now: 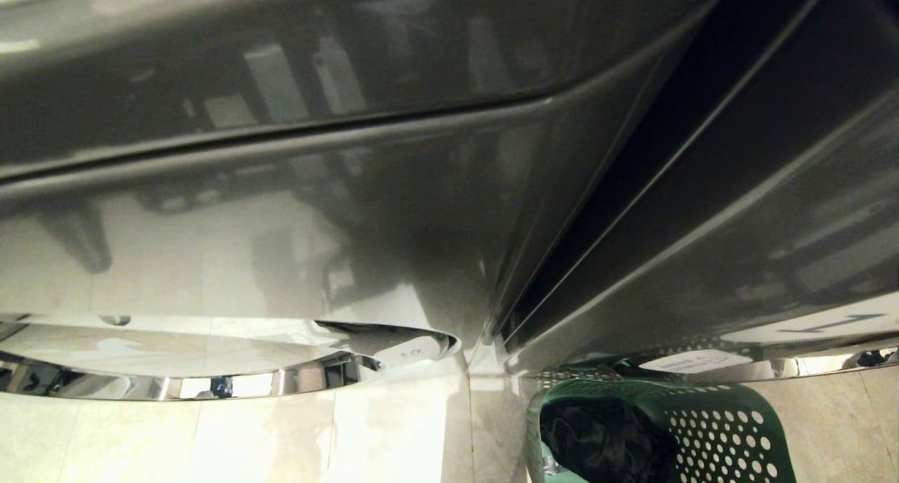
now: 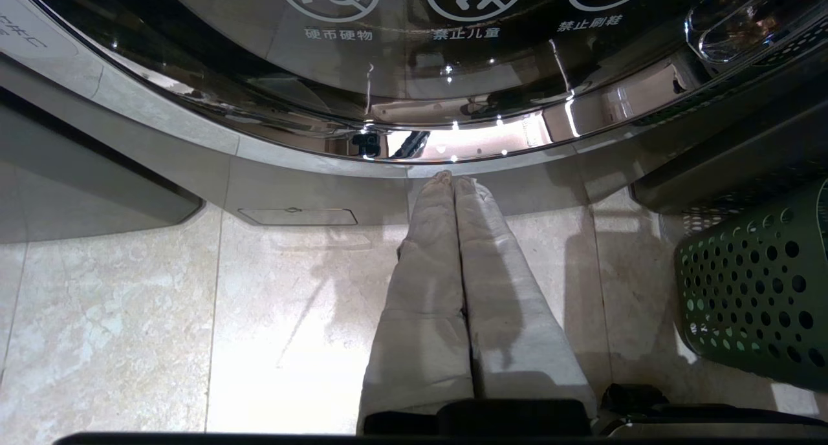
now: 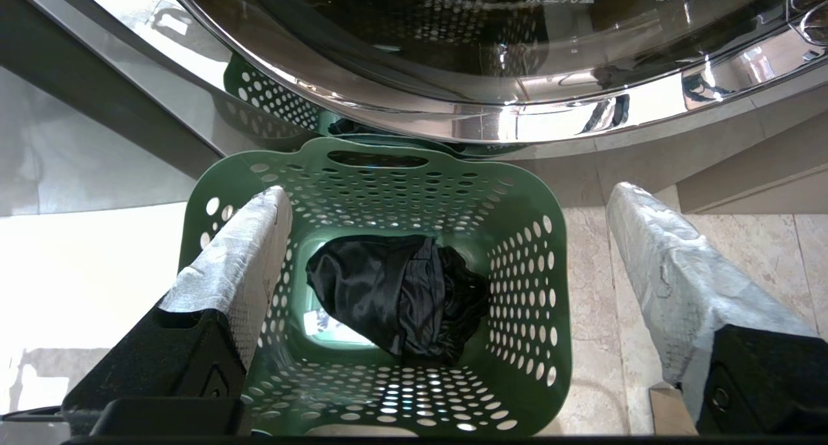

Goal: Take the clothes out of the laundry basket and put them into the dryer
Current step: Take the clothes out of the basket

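Right gripper [image 3: 446,238] fingers spread wide above laundry basket [image 3: 537,270] | should descend centred over black garment [image 3: 394,296] | left gripper [image 2: 453,181] fingers clenched, empty.

Laundry basket [image 3: 530,341] sits on floor [image 2: 129,315] right in front of dryer door [image 3: 453,57]. Clothes [image 3: 394,296] lie in basket bottom.

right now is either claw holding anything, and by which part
Nothing is held. The right claw is open above the black garment in the green basket; the left claw is shut, empty.
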Available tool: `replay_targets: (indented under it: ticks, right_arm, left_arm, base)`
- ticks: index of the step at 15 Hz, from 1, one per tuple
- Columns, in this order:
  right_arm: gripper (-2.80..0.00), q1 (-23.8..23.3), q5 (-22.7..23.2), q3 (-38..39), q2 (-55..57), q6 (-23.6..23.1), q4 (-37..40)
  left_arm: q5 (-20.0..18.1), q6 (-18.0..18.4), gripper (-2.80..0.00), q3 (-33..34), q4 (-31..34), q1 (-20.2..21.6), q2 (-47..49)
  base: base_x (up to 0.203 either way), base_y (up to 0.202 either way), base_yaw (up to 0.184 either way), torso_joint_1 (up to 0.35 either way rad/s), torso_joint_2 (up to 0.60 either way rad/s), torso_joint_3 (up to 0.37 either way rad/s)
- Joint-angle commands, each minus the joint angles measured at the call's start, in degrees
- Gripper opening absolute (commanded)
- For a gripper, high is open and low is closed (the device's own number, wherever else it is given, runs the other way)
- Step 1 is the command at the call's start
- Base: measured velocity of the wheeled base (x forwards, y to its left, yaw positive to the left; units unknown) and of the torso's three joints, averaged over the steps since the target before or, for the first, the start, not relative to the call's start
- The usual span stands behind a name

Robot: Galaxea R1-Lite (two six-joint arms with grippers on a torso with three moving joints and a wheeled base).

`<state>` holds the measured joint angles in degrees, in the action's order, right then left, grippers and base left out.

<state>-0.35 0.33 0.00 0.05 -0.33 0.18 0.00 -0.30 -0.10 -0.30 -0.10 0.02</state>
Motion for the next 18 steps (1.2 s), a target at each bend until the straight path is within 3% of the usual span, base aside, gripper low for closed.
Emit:
replay_targets:
  ticks: [1,10,18]
  right_arm:
    - [0.0,0.0,0.0,0.0,0.0,0.0,0.0]
    - [0.0,0.0,0.0,0.0,0.0,0.0,0.0]
    - [0.0,0.0,0.0,0.0,0.0,-0.2,0.0]
  left_arm:
    - [0.0,0.0,-2.8,0.0,0.0,0.0,0.0]
    - [0.0,0.0,-2.8,0.0,0.0,0.0,0.0]
    - [0.0,0.0,-2.8,0.0,0.0,0.0,0.0]
  base:
    - [0.0,0.0,0.0,0.0,0.0,0.0]
    - [0.0,0.0,0.0,0.033,0.34,0.381]
    - [0.0,0.0,0.0,0.017,0.05,0.066]
